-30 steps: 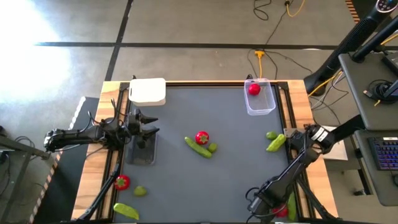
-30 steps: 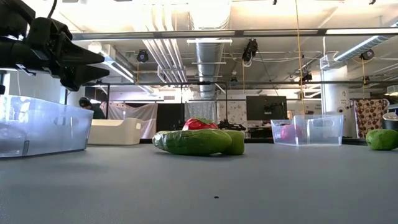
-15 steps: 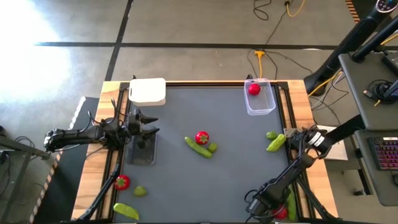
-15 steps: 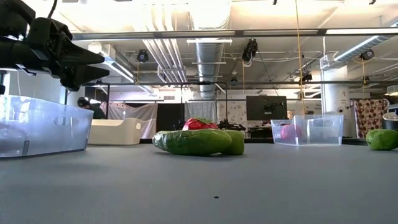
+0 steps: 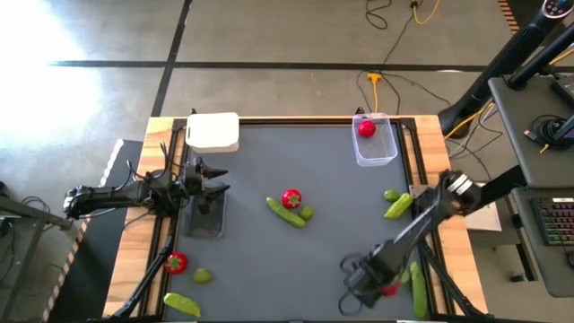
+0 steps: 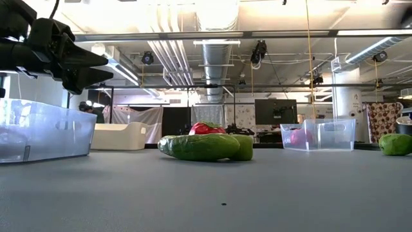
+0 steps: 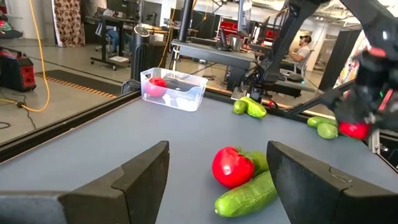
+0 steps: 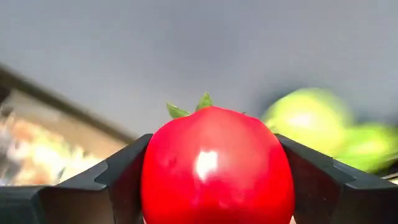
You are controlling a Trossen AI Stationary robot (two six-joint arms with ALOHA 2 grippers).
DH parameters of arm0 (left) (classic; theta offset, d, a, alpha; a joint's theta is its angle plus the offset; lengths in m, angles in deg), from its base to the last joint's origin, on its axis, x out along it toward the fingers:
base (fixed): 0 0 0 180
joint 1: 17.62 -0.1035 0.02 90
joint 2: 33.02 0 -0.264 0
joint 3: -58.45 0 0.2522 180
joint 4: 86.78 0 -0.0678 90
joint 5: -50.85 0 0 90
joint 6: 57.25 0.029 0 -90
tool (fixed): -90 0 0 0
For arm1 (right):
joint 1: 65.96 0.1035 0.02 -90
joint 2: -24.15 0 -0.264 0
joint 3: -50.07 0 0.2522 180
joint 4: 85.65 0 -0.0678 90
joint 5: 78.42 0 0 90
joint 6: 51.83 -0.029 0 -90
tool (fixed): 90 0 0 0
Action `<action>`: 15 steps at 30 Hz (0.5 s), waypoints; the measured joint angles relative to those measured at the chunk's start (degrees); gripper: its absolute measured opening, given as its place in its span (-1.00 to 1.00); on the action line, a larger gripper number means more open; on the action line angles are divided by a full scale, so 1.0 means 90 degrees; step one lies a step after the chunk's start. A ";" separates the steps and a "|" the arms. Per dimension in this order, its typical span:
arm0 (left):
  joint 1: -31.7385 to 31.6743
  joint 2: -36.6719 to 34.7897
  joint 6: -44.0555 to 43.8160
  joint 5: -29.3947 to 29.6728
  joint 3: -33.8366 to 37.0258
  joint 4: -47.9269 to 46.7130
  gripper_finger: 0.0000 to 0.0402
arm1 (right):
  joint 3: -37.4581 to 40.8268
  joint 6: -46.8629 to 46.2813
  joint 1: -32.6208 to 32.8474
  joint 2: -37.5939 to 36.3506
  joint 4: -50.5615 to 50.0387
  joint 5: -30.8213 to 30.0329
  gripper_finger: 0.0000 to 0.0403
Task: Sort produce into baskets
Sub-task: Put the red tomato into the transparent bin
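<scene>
The right gripper (image 5: 384, 289) was seen at the near right of the grey worktop (image 5: 323, 256), its fingers (image 8: 118, 180) closed on a red tomato (image 8: 216, 167) with a green top. A green pod (image 5: 417, 287) lay just beside it near the worktop's right edge. The left gripper (image 5: 215, 187) was held above the clear tub (image 5: 208, 218) at the left side, its fingers (image 7: 140, 171) spread apart with nothing between them. At mid-worktop a second tomato (image 5: 291, 198), a long pod (image 5: 285, 213) and a small green ball (image 5: 307, 213) were grouped in contact. Another pod (image 5: 397, 206) and ball (image 5: 391, 194) lay near the right edge. The far clear tub (image 5: 375, 141) contained one tomato (image 5: 366, 128); the white tub (image 5: 213, 132) stood at the far left corner. A tomato (image 5: 176, 262), ball (image 5: 202, 275) and pod (image 5: 182, 304) lay near the left corner.
</scene>
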 joint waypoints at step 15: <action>0.0000 0.0000 0.0002 0.0000 0.0000 0.0000 0.26 | -0.0125 0.2405 -0.3884 -0.2315 -0.1856 -0.4894 0.43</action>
